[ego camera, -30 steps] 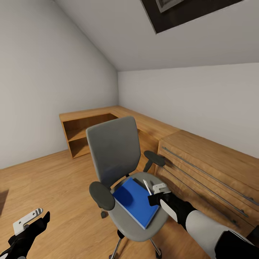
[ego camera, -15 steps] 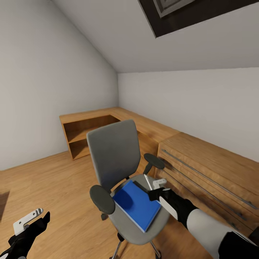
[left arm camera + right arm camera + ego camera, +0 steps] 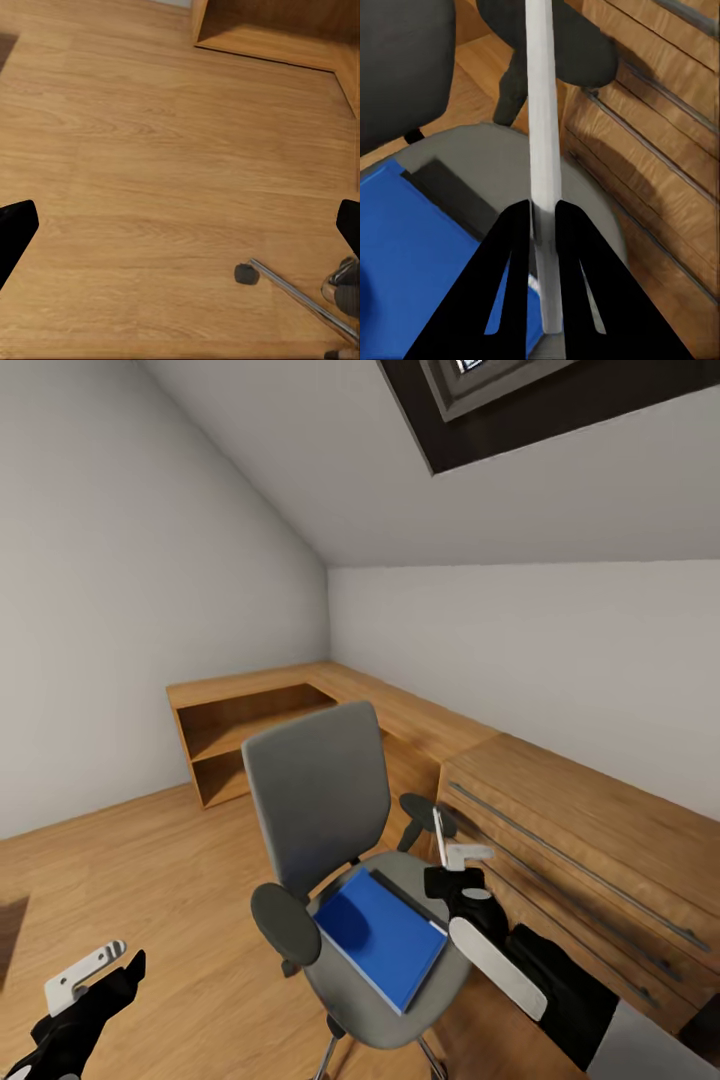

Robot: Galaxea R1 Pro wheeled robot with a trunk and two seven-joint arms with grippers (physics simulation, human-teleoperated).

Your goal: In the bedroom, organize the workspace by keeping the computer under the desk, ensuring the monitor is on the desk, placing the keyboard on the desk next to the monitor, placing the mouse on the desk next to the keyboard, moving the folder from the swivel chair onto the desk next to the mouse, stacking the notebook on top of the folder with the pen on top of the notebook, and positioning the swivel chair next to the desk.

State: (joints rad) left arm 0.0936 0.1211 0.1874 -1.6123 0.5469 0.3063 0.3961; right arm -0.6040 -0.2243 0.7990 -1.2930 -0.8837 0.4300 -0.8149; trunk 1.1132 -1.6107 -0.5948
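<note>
Rising off the chair (image 3: 340, 840), the right gripper (image 3: 447, 852) is pinching the pen (image 3: 438, 834) upright above the folder (image 3: 380, 935); the left gripper (image 3: 90, 978) is hanging wide.

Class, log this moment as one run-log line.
right gripper: shut on thin whitish pen, lifted | bright blue folder: on grey swivel chair | left gripper: open, idle

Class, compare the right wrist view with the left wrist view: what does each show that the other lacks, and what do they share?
Right wrist view alone: the right gripper shut on the whitish pen, above the blue folder and the thin black notebook on the chair's grey seat, beside wooden drawers.

Left wrist view alone: a chrome chair leg with a black castor, and a wood plank floor.

Shared: parts of the swivel chair and light-wood cabinetry.
</note>
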